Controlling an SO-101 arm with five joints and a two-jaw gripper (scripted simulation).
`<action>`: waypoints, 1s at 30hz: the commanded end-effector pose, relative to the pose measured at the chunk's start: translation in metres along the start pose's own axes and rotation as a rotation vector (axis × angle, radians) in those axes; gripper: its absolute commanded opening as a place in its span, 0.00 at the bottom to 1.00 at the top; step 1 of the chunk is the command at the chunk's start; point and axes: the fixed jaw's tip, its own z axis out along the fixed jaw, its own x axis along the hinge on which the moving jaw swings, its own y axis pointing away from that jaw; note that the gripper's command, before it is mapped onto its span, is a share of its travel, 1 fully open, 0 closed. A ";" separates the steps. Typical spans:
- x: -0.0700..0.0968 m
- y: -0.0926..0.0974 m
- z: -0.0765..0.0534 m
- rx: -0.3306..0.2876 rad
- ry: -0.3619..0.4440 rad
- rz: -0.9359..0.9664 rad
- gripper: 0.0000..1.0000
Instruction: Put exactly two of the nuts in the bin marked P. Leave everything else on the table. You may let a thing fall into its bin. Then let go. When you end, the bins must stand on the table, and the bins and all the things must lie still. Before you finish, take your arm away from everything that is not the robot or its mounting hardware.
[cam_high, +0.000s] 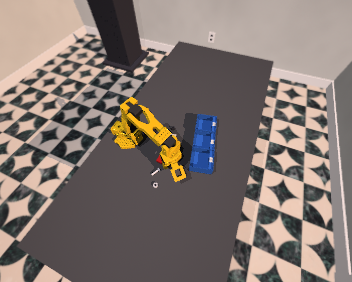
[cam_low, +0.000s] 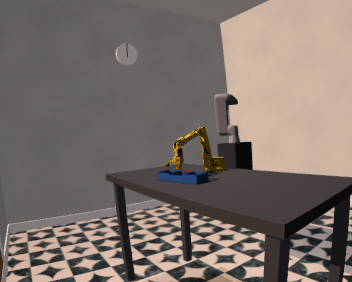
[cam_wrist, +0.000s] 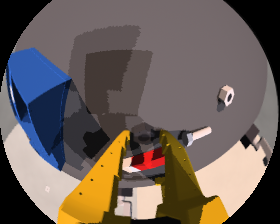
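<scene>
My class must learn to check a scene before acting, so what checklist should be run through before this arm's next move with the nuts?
1. Claw low over the table, beside the bin: ok.
2. Dark grey piece between the jaws is a nut: cannot tell.
3. Grip closed firmly on it: cannot tell.
4. Red block clear of the jaws: not ok, it lies right under them.
5. Pale nut free on the table, apart from the bolt: ok.
6. Blue bin standing on the table: ok; its P mark: cannot tell.
</scene>
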 end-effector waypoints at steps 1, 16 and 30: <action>-0.003 0.000 -0.002 -0.010 -0.015 -0.002 0.12; -0.003 0.000 -0.002 -0.010 -0.015 -0.002 0.02; -0.003 0.000 -0.002 -0.010 -0.015 -0.002 0.00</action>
